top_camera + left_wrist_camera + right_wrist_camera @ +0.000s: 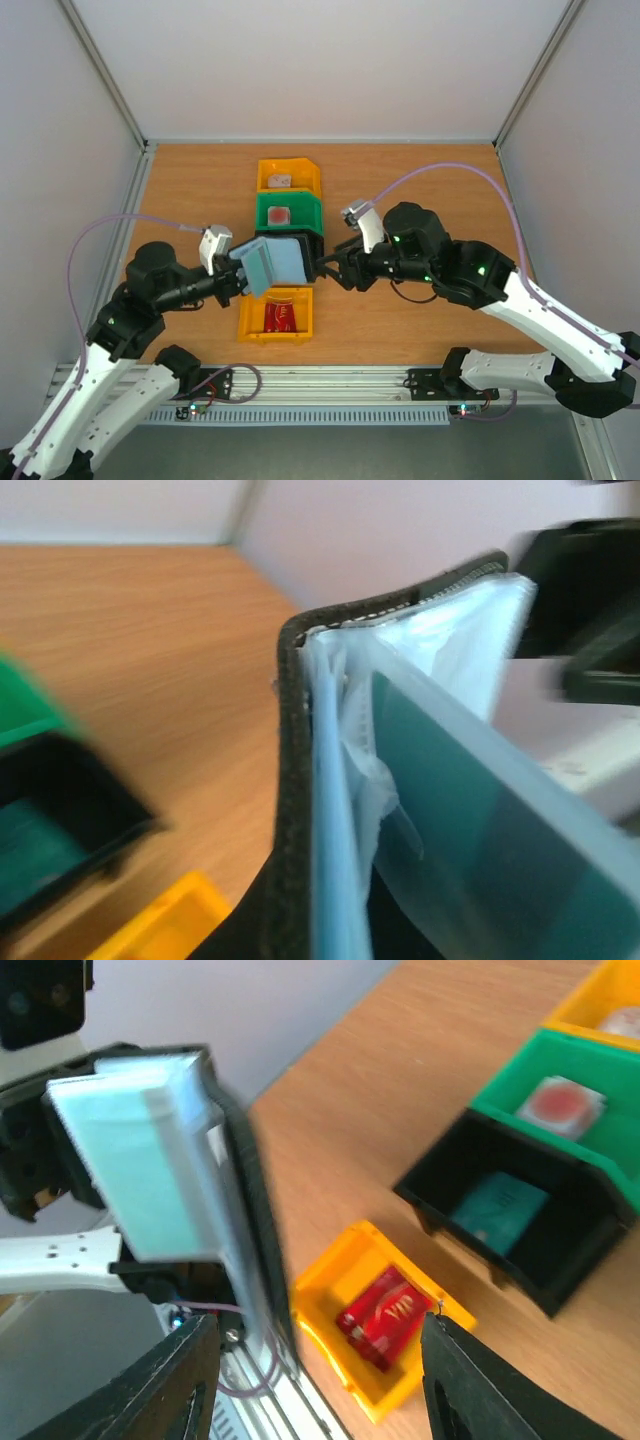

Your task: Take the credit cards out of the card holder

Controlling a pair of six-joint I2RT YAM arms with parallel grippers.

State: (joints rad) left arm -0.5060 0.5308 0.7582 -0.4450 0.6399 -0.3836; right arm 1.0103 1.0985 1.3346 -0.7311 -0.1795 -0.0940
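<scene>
The card holder [275,262] hangs open above the bins, its black cover [295,780] at the right and its shiny blue pockets [140,1170] fanned out. My left gripper [240,275] is shut on its near edge; the fingers are hidden in the left wrist view. A teal credit card [470,810] sits inside one pocket. My right gripper [320,1380] stands open just right of the holder, nothing between its fingers. A red credit card [390,1315] lies in the near yellow bin [250,325], a teal one [500,1210] in the black bin [560,1280].
A green bin [310,212] holds a pale card with a red spot [565,1105]. Behind it stands a second yellow bin [300,180] with a small pale item. The four bins form a row down the table's middle. Grey walls close in both sides.
</scene>
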